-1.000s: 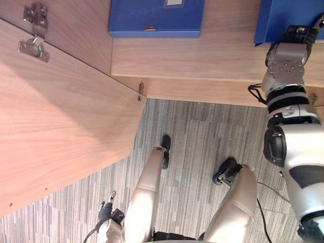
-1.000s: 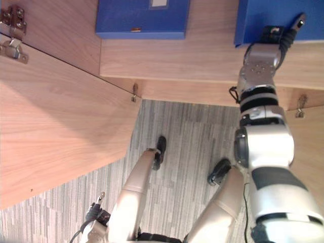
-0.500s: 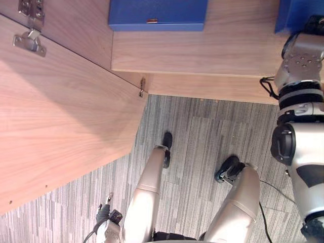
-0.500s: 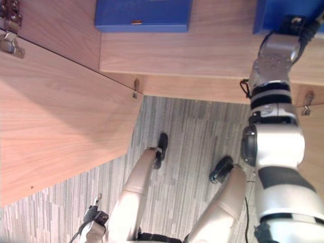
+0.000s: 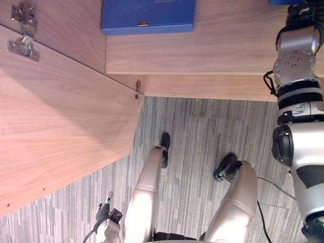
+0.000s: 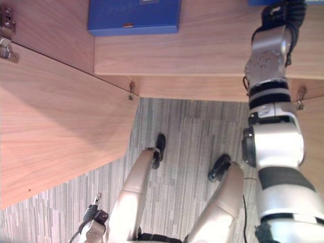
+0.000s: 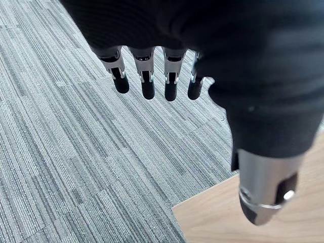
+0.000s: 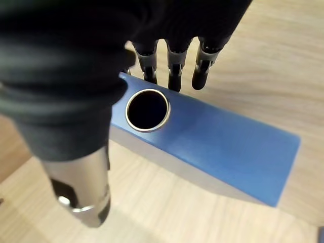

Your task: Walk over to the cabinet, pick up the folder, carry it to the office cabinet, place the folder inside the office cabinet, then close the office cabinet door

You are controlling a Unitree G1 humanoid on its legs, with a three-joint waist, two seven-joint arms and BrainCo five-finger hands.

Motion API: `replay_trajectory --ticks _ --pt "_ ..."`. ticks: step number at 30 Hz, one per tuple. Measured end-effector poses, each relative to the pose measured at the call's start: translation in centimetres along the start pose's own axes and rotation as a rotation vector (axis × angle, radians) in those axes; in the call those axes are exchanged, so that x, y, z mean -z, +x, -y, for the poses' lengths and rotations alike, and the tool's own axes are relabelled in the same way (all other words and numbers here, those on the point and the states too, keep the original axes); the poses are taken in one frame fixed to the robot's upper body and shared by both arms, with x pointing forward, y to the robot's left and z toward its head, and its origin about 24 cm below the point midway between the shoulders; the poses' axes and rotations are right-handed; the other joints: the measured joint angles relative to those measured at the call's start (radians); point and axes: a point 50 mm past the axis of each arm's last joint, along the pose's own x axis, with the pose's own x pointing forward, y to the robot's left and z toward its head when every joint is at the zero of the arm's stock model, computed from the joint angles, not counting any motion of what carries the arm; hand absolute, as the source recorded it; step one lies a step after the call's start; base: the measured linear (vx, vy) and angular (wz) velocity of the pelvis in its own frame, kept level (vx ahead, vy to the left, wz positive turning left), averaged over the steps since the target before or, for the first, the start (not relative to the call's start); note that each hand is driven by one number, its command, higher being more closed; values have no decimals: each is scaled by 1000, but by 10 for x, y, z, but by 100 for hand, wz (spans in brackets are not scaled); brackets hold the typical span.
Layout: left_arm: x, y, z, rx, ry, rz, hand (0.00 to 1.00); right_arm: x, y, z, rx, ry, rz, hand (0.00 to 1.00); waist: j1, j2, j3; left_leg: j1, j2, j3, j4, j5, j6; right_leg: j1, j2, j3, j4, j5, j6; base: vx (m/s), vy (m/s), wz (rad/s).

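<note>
An open wooden cabinet door (image 5: 61, 121) stands out on the far left, with a metal hinge (image 5: 23, 43) near its top corner. The left hand (image 7: 148, 81) hangs low beside this door, over grey striped carpet (image 7: 76, 152). Its fingers are straight and lie side by side, its thumb is set apart, and it holds nothing. A corner of wooden panel (image 7: 212, 223) shows just past the thumb.

Further right, inside the cabinet, is a wooden shelf (image 5: 202, 45). A blue box-style other folder (image 5: 147, 15) lies flat on it, well away from both hands.

On the far right, the right arm reaches up to the same shelf. The right hand (image 8: 174, 66) is over the end of the blue folder (image 8: 228, 147), which lies flat on the shelf wood. The hand's fingers are straight and close together, and their dark tips reach the folder's near edge. It is not clear whether the tips touch it. The thumb is held apart on the near side and does not close on anything. A round metal-rimmed finger hole (image 8: 147, 110) in the folder's narrow side sits just beneath the fingertips, between them and the thumb. The rest of the folder stretches away from the hand across the shelf.
</note>
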Motion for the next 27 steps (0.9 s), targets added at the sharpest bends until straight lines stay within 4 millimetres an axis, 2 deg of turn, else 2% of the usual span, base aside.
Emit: replay_trajectory --ticks 8,16,20,23,25,27 --pt "-1 1 3 6 -1 0 0 11 5 20 71 -83 -37 0 1 3 0 -2 0 4 -8 1 -1 -6 0 2 -7 2 -3 118 -21 0" --pt "-2 2 13 20 3 -10 0 20 3 23 92 -42 -51 0 -1 10 0 9 15 16 -15 1 0 -6 16 11 -23 15 -11 101 -15 -8" --pt "0 3 11 13 4 -20 0 29 1 31 55 -226 -65 0 -2 11 0 31 27 26 -30 3 0 9 30 15 -43 23 -10 100 -22 -10" --pt "3 3 12 10 9 -35 0 33 1 38 33 -230 -85 0 -5 11 -1 44 34 28 -42 5 0 23 41 12 -65 34 -8 95 -4 -12" --pt "3 4 14 15 10 -38 0 34 -1 42 18 -162 -91 0 -5 11 -1 45 38 29 -44 5 0 26 46 11 -73 39 -8 91 7 -8" --pt "1 5 15 10 -10 -37 0 39 -9 49 -1 56 -107 0 -8 11 -1 46 45 31 -51 7 2 28 55 9 -90 46 -3 98 11 -9"
